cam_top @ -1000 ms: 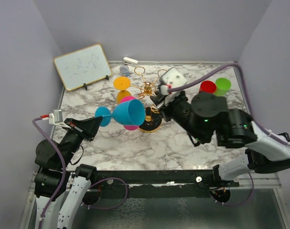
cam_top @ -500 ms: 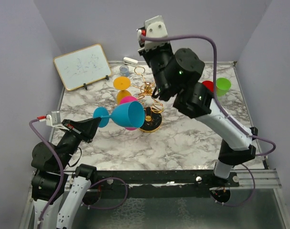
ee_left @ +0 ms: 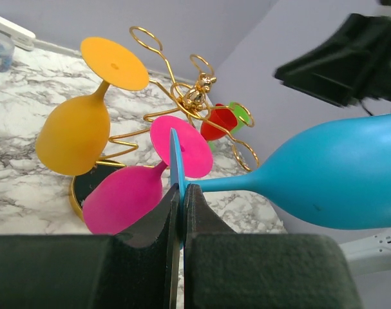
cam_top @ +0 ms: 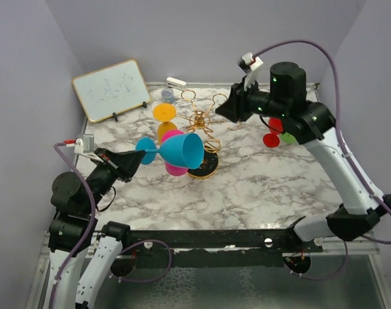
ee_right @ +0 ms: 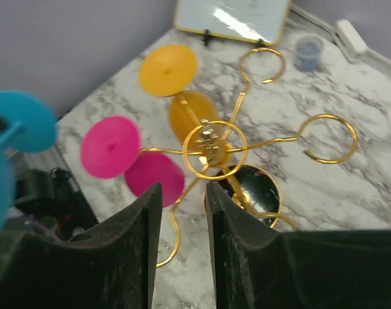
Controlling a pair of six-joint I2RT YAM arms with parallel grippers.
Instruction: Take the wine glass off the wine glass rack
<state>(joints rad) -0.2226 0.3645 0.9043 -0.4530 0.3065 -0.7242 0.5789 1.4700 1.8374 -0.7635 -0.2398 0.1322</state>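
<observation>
Blue and lying on its side in the air, the wine glass (cam_top: 181, 151) sits just left of the wine glass rack (cam_top: 201, 121), with its stem level and its open bowl turned toward the rack's central post. The left gripper (ee_left: 180, 192) has its jaws pressed flat on the glass's thin foot disc, at the end farthest from the rack. The stem is clear of the gold ring-ended arms.

An orange glass (cam_top: 164, 112) hangs foot-up from an arm on the rack's left side. A pink glass (cam_top: 176, 171) hangs lower on the same side, under the blue bowl.

The right gripper (ee_right: 181, 190) hovers above the rack and looks down on its centre, jaws a narrow gap apart with nothing between them.

A red cup (cam_top: 270, 139) and a green cup (cam_top: 287, 137) stand to the rack's right. A whiteboard (cam_top: 111, 90) leans well to its left, at the back.
</observation>
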